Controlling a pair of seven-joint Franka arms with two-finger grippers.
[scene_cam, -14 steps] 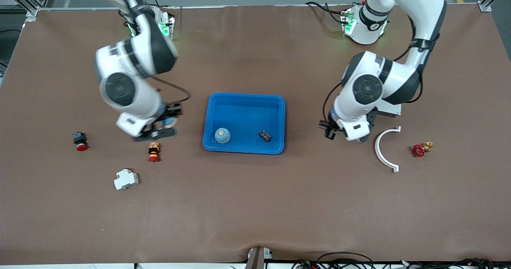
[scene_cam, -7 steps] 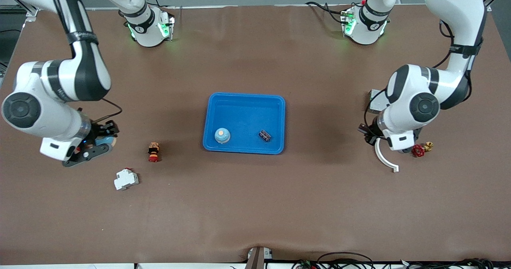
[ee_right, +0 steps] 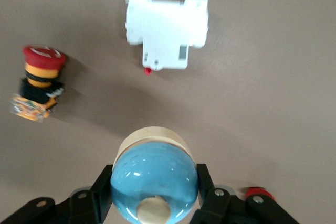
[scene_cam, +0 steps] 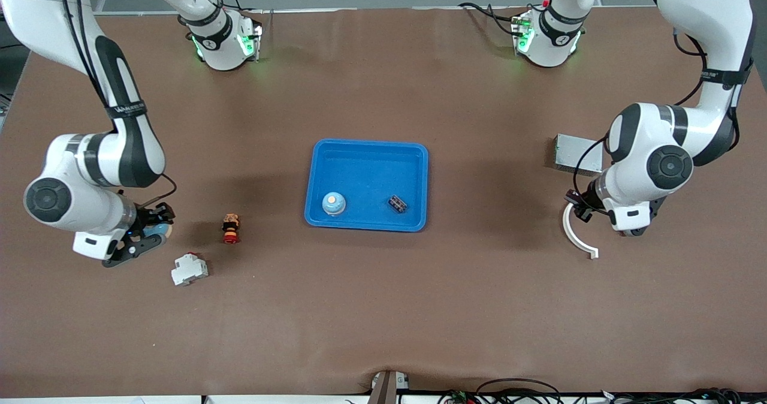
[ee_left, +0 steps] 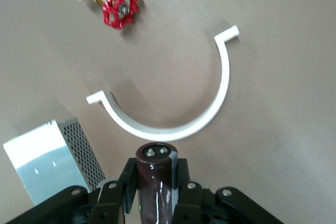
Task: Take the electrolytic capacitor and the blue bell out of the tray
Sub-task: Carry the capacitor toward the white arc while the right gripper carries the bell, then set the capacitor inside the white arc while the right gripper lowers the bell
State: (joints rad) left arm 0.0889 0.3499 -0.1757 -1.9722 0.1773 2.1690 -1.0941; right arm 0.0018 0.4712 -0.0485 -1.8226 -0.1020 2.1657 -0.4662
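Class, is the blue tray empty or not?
Not empty: the blue tray holds a bell and a small dark capacitor on its floor.

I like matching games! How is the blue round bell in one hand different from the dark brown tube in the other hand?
The blue dome-shaped bell is round and wide; the dark brown cylinder capacitor is slim and long. The right hand grips the bell, the left hand the capacitor. Both are clamped, outside the blue plastic tray.

L gripper (ee_left: pixel 157 192) clamped, R gripper (ee_right: pixel 154 192) clamped
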